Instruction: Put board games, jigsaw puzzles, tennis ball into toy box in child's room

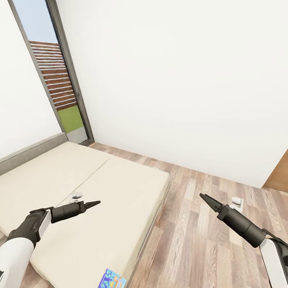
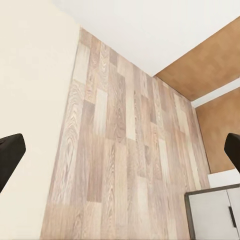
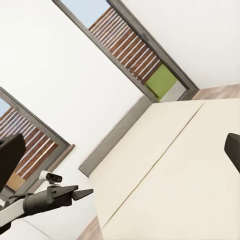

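A blue board game [image 1: 110,283] with a busy printed cover lies flat at the near corner of the cream bed [image 1: 100,192]. My left gripper [image 1: 94,203] hovers open over the middle of the bed, well beyond the game. Its fingers [image 2: 10,155] stand wide apart with nothing between them. My right gripper [image 1: 203,198] hangs open over the wooden floor to the right of the bed, pointing towards the bed [image 3: 190,165]. The left gripper [image 3: 82,192] also appears there. The jigsaw puzzles, tennis ball and toy box are out of view.
A tall window [image 1: 53,81] with a dark frame stands behind the bed's far corner. White walls close the room behind. Wooden floor [image 1: 207,242] runs right of the bed. A brown door [image 1: 285,171] is at the right. A white cabinet corner in a dark frame [image 2: 215,215] stands on the floor.
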Available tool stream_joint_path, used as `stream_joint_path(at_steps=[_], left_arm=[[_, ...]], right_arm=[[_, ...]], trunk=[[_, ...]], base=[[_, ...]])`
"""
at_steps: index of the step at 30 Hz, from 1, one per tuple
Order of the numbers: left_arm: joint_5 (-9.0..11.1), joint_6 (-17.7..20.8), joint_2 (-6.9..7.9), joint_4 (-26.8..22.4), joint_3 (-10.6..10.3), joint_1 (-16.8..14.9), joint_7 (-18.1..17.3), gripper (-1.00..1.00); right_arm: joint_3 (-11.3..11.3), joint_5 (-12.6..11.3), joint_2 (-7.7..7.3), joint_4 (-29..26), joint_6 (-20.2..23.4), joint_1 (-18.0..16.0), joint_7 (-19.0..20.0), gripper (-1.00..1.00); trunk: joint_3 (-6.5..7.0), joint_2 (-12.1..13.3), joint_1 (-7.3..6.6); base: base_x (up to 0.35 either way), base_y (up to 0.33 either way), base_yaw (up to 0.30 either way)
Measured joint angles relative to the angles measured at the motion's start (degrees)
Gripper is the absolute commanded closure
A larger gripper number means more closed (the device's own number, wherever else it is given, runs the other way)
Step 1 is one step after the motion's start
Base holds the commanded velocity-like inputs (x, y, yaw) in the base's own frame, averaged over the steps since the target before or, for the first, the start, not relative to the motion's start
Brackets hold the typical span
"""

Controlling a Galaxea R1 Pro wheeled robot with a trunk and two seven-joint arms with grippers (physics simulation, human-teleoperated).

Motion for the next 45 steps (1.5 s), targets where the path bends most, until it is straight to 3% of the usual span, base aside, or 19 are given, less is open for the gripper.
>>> stream_joint_path(at_steps=[12, 26, 45], left_arm=[[0.01, 0.0, -0.09, -0.02, 0.0, 0.01, 0.36, -1.0], [0.01, 0.0, -0.38, -0.03, 0.0, 0.02, 0.37, -1.0], [0.01, 0.0, -0.85, -0.02, -0.02, 0.09, 0.38, -1.0]], right_arm=[[0.0, 0.02, 0.0, 0.0, 0.0, 0.0, 0.07, -1.0], [0.0, 0.03, 0.0, 0.0, 0.0, -0.01, 0.07, -1.0], [0.0, 0.02, 0.0, 0.0, 0.0, 0.0, 0.07, -1.0]], trunk=[[0.0, 0.0, 0.0], [0.0, 0.0, 0.0], [0.0, 0.0, 0.0]], base=[[0.0, -0.007, 0.02], [0.006, 0.0, 0.202], [0.042, 0.0, 0.016]])
